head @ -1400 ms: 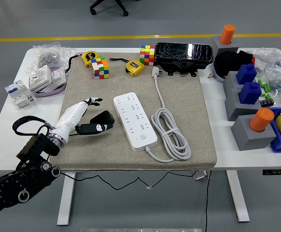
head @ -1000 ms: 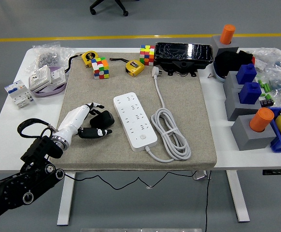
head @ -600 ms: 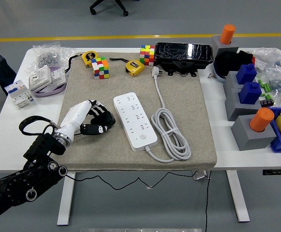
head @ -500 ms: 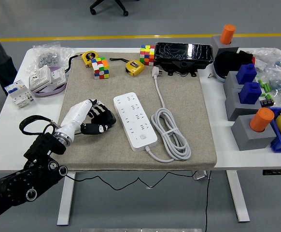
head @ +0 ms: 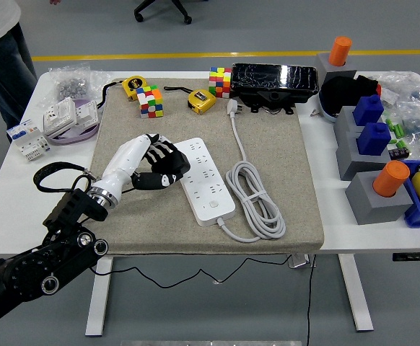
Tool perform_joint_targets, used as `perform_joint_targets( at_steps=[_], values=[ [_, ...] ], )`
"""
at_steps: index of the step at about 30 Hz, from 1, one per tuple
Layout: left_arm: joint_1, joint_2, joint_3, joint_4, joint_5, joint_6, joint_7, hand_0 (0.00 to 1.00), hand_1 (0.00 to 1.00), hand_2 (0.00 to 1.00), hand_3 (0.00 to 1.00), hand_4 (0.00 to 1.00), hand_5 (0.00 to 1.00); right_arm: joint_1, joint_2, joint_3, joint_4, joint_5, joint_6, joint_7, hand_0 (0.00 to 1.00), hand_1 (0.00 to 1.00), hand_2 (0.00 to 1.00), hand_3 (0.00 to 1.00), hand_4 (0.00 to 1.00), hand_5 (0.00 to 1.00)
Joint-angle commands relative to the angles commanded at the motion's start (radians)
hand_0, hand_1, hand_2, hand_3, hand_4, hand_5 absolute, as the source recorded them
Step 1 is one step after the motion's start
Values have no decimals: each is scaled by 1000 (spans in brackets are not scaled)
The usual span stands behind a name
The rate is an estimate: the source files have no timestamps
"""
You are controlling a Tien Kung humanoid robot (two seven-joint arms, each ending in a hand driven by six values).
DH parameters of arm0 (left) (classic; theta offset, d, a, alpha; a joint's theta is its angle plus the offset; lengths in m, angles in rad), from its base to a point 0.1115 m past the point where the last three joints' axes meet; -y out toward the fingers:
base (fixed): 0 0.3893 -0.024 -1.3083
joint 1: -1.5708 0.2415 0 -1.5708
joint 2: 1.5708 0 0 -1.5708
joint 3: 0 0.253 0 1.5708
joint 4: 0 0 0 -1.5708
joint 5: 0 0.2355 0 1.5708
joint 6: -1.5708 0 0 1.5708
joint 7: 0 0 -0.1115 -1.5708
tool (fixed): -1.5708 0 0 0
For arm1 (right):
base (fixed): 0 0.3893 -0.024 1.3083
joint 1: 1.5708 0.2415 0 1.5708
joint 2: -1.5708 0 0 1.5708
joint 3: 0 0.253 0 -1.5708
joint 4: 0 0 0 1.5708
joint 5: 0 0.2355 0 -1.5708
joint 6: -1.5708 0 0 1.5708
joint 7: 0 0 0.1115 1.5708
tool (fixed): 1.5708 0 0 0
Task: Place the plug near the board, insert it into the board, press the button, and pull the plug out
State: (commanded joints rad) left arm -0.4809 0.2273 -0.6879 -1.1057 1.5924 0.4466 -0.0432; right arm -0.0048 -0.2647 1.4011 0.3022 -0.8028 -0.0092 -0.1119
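left hand (head: 149,164) has carried plug (head: 165,175) beside board (head: 203,180).

White board (head: 204,179), seemingly black plug (head: 168,176), beige mat (head: 268,137).

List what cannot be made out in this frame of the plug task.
- Plug, head view: the left robot hand wraps it, so its prongs and facing are hidden.
- Power strip, head view: its near-left edge lies under the hand; whether the plug touches a socket cannot be told.
- Strip button, head view: too small to read as on or off.
- Right robot hand: outside the picture.
- Person, head view: cut off by the top-left corner.
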Motion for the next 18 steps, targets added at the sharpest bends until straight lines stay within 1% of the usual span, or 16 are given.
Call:
perform_joint_targets(
  at_steps=[5,12,18],
  values=[
    [-11,-10,18,24,-1,-8,3,374,380,449,534,609,2,3,-2,-14,0,4,2,-1,531,629,627,553,894,419],
    [-19,-9,45,41,-5,-18,11,378,379,449,535,608,2,6,-8,-19,0,7,1,-2,531,629,627,552,894,420],
    [-20,-11,61,47,-12,-18,12,378,378,447,535,606,2,6,-9,-25,-1,8,1,-2,531,629,625,553,894,420]
  ],
)
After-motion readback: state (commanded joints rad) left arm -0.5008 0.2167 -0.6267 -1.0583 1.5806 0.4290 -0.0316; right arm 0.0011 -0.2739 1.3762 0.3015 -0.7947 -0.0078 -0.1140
